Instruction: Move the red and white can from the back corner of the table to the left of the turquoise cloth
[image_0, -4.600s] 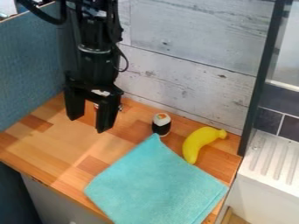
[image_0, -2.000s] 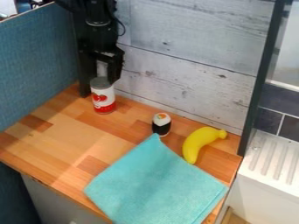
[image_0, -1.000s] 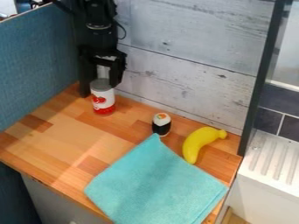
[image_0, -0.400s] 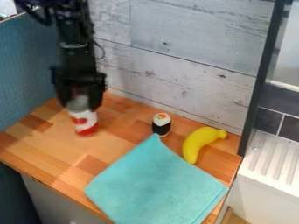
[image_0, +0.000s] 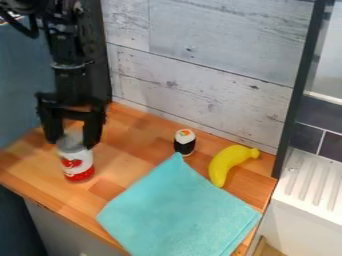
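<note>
At the left of the camera view, the black gripper (image_0: 72, 145) hangs over the wooden counter with its fingers spread open. Between and just below them stands an upright can (image_0: 76, 164), with a grey top and a white and red label. The fingers flank the can's upper end, the left one close to its rim.
A sushi roll piece (image_0: 184, 142) stands near the counter's middle back. Right of it lies a yellow banana (image_0: 228, 164). A turquoise cloth (image_0: 177, 212) covers the front right of the wooden counter (image_0: 143, 137). A plank wall (image_0: 207, 75) runs behind, a blue panel (image_0: 20, 80) at left.
From the back left corner, the gripper and can have come forward and left across the counter. The fingers, closer together around the can a moment ago, are now wider apart. Sushi, banana and cloth have stayed put.
</note>
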